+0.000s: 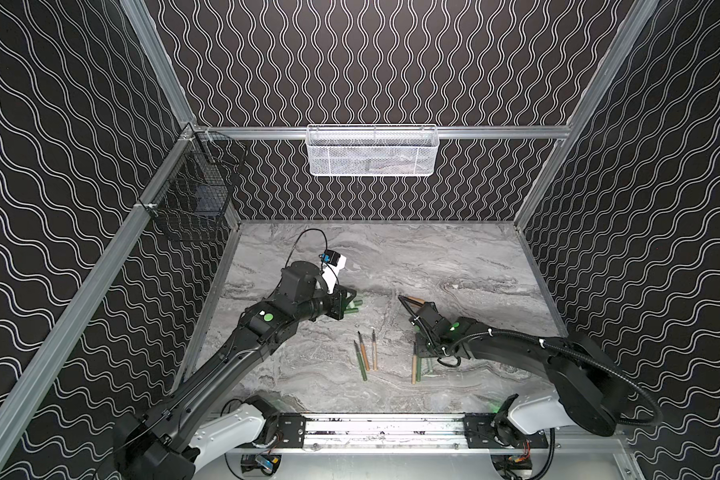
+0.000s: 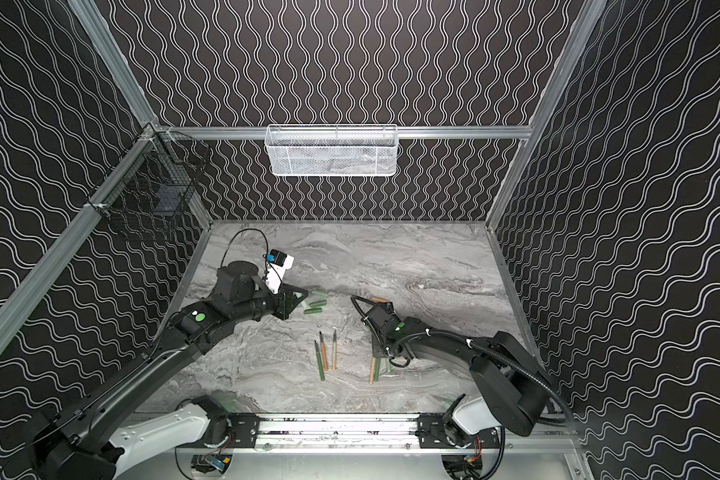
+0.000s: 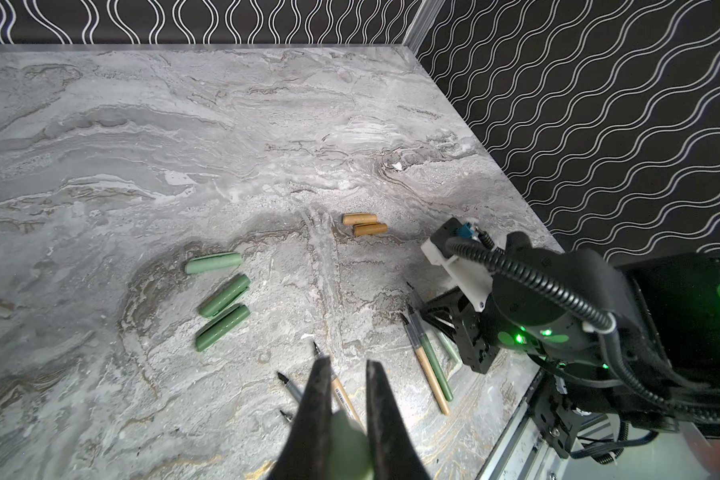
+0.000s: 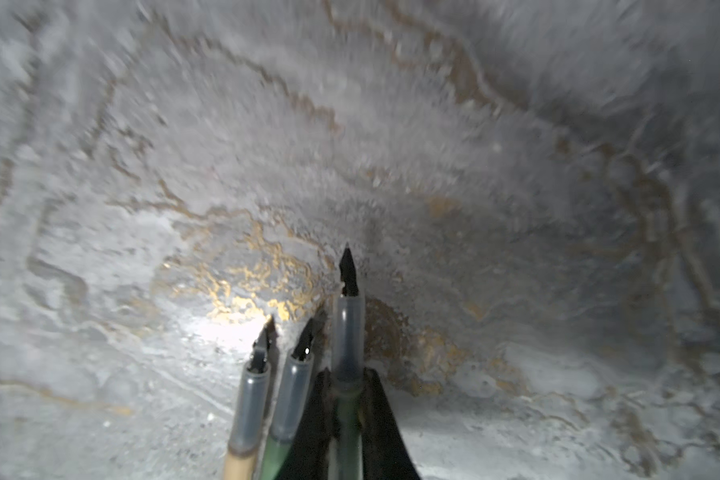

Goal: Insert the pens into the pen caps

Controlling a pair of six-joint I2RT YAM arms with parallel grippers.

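Note:
My left gripper (image 3: 348,368) is shut on a pale green pen cap (image 3: 348,440), held above the table's left middle (image 1: 350,298). Three green pen caps (image 3: 224,296) lie beside it, seen in both top views (image 2: 316,303). Two tan pen caps (image 3: 364,224) lie farther right (image 1: 415,300). My right gripper (image 4: 347,376) is low over the table and shut on a pale green pen (image 4: 348,332). Its dark tip points forward beside a dark green pen (image 4: 294,390) and a tan pen (image 4: 250,407). Three more pens (image 1: 367,353) lie side by side at the table's middle.
A white mesh basket (image 1: 371,151) hangs on the back wall and a black wire basket (image 1: 192,187) on the left wall. The aluminium rail (image 1: 383,430) runs along the front edge. Patterned walls enclose the marble table (image 1: 454,257) on three sides.

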